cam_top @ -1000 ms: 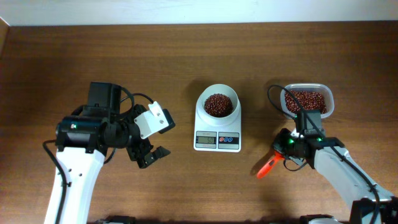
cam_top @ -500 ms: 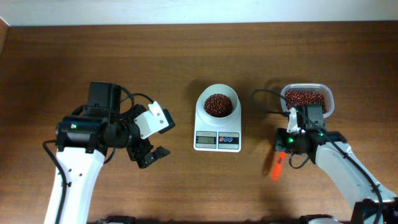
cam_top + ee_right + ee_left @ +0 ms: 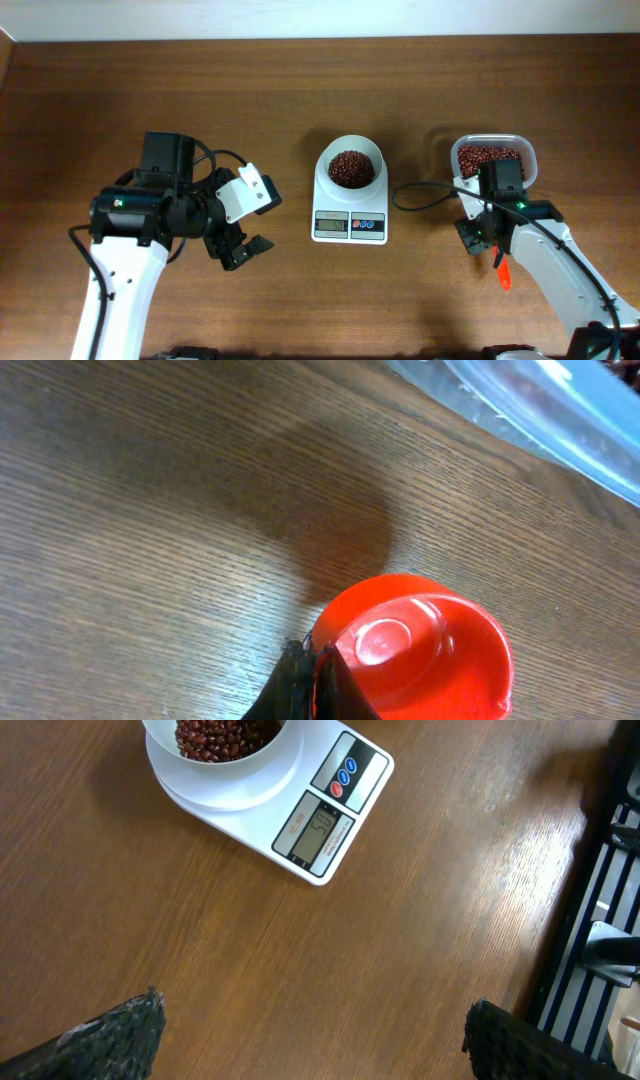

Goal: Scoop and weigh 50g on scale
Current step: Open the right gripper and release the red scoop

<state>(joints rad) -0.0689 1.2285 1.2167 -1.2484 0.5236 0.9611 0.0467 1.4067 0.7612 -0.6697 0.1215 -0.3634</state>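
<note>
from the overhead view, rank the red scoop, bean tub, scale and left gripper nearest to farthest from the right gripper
1. red scoop, held in the shut right gripper, lower right.
2. clear bean tub, just above it in the view, right side.
3. scale, table centre.
4. left gripper, open, over on the left.

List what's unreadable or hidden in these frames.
Scale display: overhead, digits too small; left wrist, small and slanted, decimal point unclear.
Right pincer: right wrist, only a dark tip at the bottom edge; overhead, jaws hidden under its own wrist.
Red scoop: right wrist, handle cut off by the bottom edge.
Tub: right wrist, blurred and cut by the top edge.
</note>
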